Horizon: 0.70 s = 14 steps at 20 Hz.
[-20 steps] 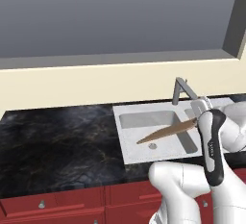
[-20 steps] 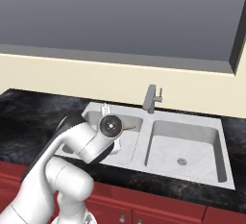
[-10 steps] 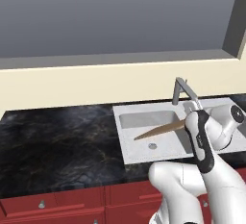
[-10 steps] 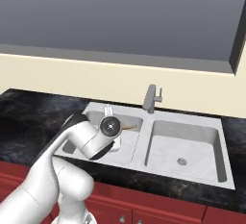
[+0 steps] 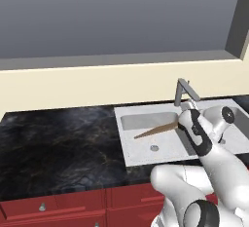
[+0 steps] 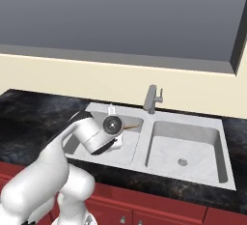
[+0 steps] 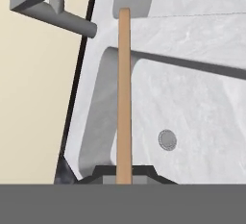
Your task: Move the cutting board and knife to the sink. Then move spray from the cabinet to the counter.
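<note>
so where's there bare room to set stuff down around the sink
The right basin holds just its drain. The black counter left of the sink lies bare back to the wall. The left basin is crowded: the cutting board slants over it in the shut gripper, with the faucet close behind.

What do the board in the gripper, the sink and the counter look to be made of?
Cutting board: wood by its flat light-tan colour, matte, seen edge-on. Sink: pale grey with faint marbling, so perhaps stone or brushed metal; the render leaves that open. Counter: polished-looking black stone with golden-brown veins.
</note>
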Available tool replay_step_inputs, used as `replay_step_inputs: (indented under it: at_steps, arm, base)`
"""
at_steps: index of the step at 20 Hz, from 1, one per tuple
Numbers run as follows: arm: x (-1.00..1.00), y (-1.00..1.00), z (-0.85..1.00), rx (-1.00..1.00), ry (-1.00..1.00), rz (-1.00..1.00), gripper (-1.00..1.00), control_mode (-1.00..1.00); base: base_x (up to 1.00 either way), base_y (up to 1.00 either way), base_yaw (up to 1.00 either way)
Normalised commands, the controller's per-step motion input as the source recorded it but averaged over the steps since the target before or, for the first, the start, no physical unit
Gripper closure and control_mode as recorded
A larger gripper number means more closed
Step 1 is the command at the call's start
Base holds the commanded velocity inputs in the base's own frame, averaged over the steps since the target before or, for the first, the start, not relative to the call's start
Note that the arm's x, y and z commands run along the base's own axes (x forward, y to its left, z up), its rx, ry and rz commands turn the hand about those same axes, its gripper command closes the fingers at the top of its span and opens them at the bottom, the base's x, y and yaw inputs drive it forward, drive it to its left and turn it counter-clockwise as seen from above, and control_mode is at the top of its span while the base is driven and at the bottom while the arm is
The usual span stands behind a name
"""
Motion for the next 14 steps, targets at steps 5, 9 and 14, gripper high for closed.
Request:
replay_step_inputs:
  at_steps: [5,9,14]
  arm:
    - [0.29,0.00,-0.23,0.00,0.01,-0.01,1.00,-1.00]
    - [0.11,0.01,-0.28,0.00,0.04,0.00,1.00,-1.00]
    - [0.18,0.00,-0.28,0.00,0.00,0.00,1.00,-1.00]
  base:
    - [0.00,0.00,0.00]
    - [0.00,0.00,0.00]
    - [0.00,0.00,0.00]
